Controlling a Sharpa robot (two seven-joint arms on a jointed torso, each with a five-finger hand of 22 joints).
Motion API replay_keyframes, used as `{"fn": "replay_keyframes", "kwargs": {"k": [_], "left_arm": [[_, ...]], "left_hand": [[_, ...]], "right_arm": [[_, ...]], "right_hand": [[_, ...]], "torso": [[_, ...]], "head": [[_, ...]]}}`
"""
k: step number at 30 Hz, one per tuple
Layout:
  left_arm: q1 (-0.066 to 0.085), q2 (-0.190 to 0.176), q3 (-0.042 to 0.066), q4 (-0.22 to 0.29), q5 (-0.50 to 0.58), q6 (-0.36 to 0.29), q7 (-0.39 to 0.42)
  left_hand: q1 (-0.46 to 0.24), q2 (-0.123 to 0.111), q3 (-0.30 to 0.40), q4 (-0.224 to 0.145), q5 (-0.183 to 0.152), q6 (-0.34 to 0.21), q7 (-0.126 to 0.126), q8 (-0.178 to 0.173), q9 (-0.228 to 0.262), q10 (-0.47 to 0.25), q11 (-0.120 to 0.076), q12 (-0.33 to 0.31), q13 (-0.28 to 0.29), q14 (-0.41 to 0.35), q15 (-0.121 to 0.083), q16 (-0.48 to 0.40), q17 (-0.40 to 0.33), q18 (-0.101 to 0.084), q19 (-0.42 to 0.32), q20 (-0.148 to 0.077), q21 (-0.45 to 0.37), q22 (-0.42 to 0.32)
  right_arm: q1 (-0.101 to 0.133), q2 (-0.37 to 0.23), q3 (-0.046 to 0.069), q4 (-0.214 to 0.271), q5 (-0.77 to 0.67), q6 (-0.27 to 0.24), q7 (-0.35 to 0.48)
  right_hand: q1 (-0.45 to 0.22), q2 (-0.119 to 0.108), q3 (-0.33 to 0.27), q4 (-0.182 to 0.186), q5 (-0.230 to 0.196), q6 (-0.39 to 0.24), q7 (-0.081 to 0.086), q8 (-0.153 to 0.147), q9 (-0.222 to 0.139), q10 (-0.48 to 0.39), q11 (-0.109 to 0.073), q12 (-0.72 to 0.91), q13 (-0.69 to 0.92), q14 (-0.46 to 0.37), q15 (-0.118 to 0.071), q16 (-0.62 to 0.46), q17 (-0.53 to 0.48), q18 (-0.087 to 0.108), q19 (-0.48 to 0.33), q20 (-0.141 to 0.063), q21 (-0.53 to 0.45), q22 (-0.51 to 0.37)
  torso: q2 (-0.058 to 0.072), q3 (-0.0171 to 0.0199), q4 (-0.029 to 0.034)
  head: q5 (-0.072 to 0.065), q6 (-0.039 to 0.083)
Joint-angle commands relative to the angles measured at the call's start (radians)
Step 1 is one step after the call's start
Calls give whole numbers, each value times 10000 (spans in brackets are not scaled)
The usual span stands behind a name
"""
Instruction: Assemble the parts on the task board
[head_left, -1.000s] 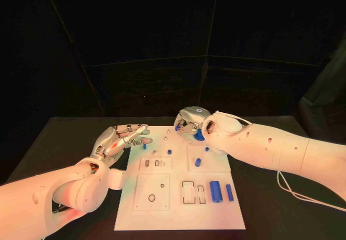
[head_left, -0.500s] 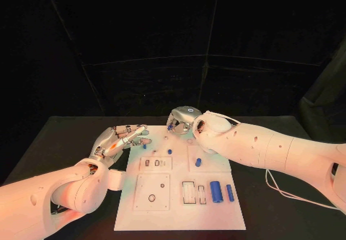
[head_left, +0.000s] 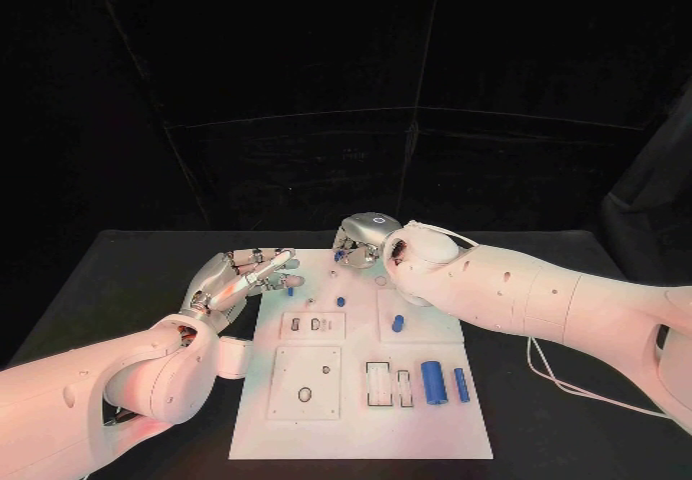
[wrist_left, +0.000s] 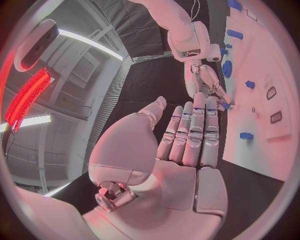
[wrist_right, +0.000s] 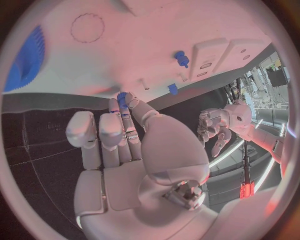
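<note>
blue part (wrist_right: 122, 98) pinched at right hand (wrist_right: 134, 150) fingertips, above task board (wrist_right: 156, 45)

- Task board (head_left: 361, 425) bottom strip lies bare, open to approach.
- Right hand (head_left: 364, 240) and left hand (head_left: 238, 280) crowd the board's top edge.

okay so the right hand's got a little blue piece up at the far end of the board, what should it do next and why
Probably ease the right hand down and seat its small blue part on the task board. The right wrist view shows that part pinched at the fingertips just over the board's far edge, near a thin upright pin. Whether it belongs on that pin I cannot tell. The left hand holds nothing.
</note>
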Motion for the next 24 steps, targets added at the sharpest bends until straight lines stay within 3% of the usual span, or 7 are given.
{"fn": "replay_keyframes", "kwargs": {"k": [1,5,10,14,17,19,24], "left_arm": [[20,8,9,12,-61,147,17],[23,5,9,4,-61,155,6],[28,0,9,-5,-61,172,-13],[32,-2,9,-10,-61,187,-28],[34,-11,9,-13,-61,199,-38],[36,-27,9,-11,-61,209,-43],[37,-48,9,-17,-61,231,-51]], "left_hand": [[55,33,21,-15,41,14,39,-63,-15,13,44,-22,-15,16,47,-60,8,72,34,21,-65,-8],[55,33,21,-15,41,14,39,-63,-15,13,44,-22,-15,16,47,-60,8,72,34,21,-65,-8],[54,34,25,-17,41,13,39,-67,-16,12,45,-26,-15,17,47,-64,10,72,35,22,-67,-10],[49,37,39,-26,40,1,42,-85,-18,-5,51,-48,-19,14,51,-80,18,70,35,23,-75,-17],[49,37,39,-26,40,1,42,-85,-18,-5,51,-48,-19,14,51,-80,18,70,35,23,-75,-17],[47,38,47,-33,40,-6,43,-95,-20,-14,53,-60,-21,11,53,-90,21,69,35,24,-79,-21],[50,41,56,-40,40,-10,42,-101,-20,-19,54,-69,-22,9,54,-98,24,69,34,25,-83,-24]], "right_arm": [[28,50,6,-107,-170,328,-218],[28,93,6,-137,-198,339,-234],[28,126,5,-118,-210,74,-160],[28,74,5,-27,-213,-251,-108],[28,-112,5,184,-214,-516,-102],[27,-415,6,488,-175,-680,-140],[30,-1378,13,1342,419,-736,-348]], "right_hand": [[-97,-97,97,39,-80,-132,12,10,-4,-121,18,-32,-20,-11,103,-16,-79,-96,-56,63,16,-65],[-218,-337,186,115,-95,-397,70,-3,-24,-413,85,-40,-28,-114,170,-237,-438,-28,-320,105,-151,-415],[-305,-967,-235,437,-190,-1632,272,31,-34,-2009,375,-5,-24,-749,440,-1574,-2322,331,-1752,276,-1217,-2342],[-45,-1206,-827,880,-180,-2534,262,-12,-37,-2645,485,99,3,-1041,530,-2231,-3321,474,-2293,393,-1779,-3163],[116,-1183,-952,1022,-154,-2475,320,8,-21,-2535,459,233,21,-973,508,-2169,-3299,466,-2209,386,-1780,-3133],[264,-1125,-1029,1140,-68,-2021,360,81,28,-2242,413,440,42,-812,471,-1978,-3112,420,-1969,349,-1656,-2906],[220,-971,-1072,1470,223,-1304,320,303,103,-898,229,1126,187,-250,309,-999,-1839,172,-920,249,-912,-1587]], "torso": [[7,-1,4],[11,0,-3],[18,1,-12],[18,2,-9],[19,10,-7],[17,15,-16],[9,18,-70]], "head": [[-13,-10],[15,-23],[18,-8],[16,6],[15,23],[15,36],[4,79]]}}
